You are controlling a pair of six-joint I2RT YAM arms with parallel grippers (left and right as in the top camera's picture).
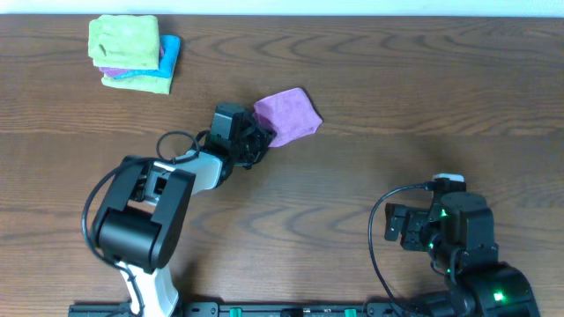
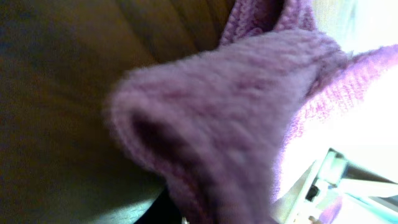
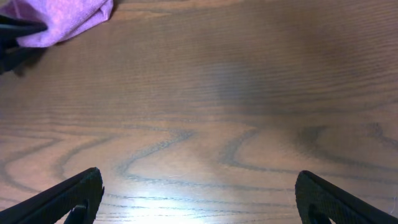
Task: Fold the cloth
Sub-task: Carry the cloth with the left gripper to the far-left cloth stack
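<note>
one purple cloth (image 1: 288, 114), folded small and fuzzy — left jaws pinching its edge, right jaws wide, empty

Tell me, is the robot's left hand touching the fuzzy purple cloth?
Touching. In the overhead view the left hand overlaps the corner of the fuzzy purple cloth; the left wrist view shows cloth bunched right against it.

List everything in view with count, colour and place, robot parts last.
cloth: one, purple, folded, centre of the table towards the far edge
stack: one pile of folded cloths, green, blue and purple, far left corner
table: one, dark brown wood, under everything
left gripper: one, black, at the cloth's left edge, fingers hidden by cloth
right gripper: one, black, open, over bare table at near right
</note>
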